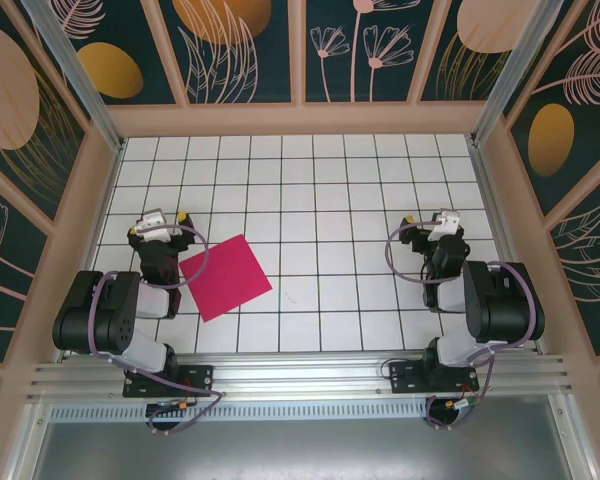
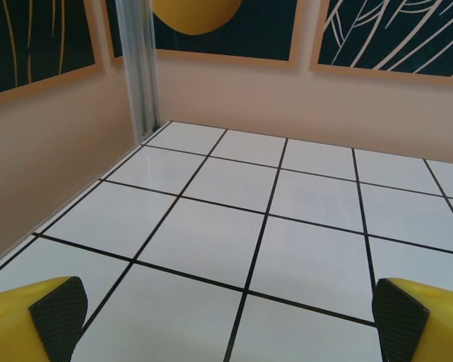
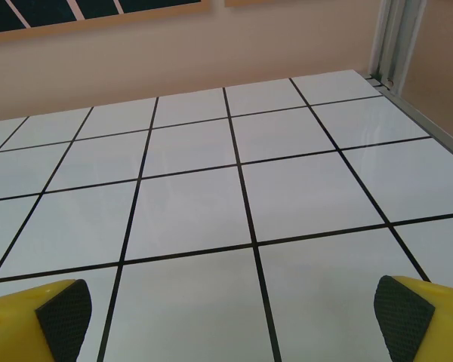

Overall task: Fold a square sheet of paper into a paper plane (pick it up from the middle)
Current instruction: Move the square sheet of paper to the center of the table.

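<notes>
The square sheet of paper is magenta-pink and lies flat and uncreased on the white grid table. It is turned like a diamond, left of centre and towards the near edge. My left gripper hovers just beyond the sheet's left corner, open, with nothing between its yellow fingers. In the left wrist view the left gripper has bare tiles between its black pads. My right gripper is open over the right side, well away from the sheet. In the right wrist view the right gripper frames bare tiles.
Peach walls with dark floral panels close the table on three sides. An aluminium post stands in the far left corner. The two arm bases sit on a rail at the near edge.
</notes>
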